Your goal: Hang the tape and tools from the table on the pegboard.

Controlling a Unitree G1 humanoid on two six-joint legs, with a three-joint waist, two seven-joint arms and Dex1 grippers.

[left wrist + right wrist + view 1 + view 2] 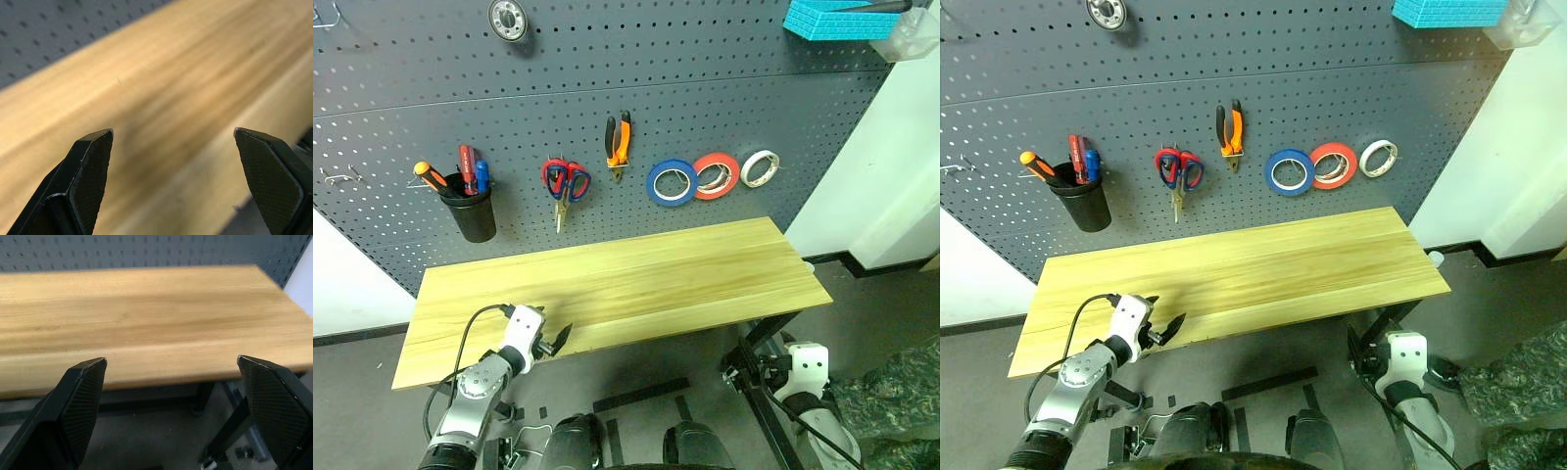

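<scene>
Three rolls of tape hang in a row on the pegboard (607, 88), and the blue tape (672, 182) is the first of them, a flat blue ring on a hook. The red-orange roll (716, 175) touches it at its 3 o'clock side, and a small white roll (760, 167) comes after that.

At the far left of the board sits a black cup (471, 211). In it stand an orange screwdriver (431, 176), a red screwdriver (466, 167) and the blue-handled screwdriver (482, 175). At 3 o'clock from the cup hang scissors (565, 186) with red handles in front and blue behind them. The orange-and-black pliers (618, 143) hang next, nose down.

The yellow wood table (636, 279) stands below the board with a bare top. A round metal part (507, 19) sits at 11 o'clock, and a blue block (827, 20) at 1 o'clock.

The left gripper (553, 343) is over the table's near edge, jaws wide apart and holding nothing. The right gripper (171, 396) is in front of the table's near edge, jaws also wide apart and holding nothing.
</scene>
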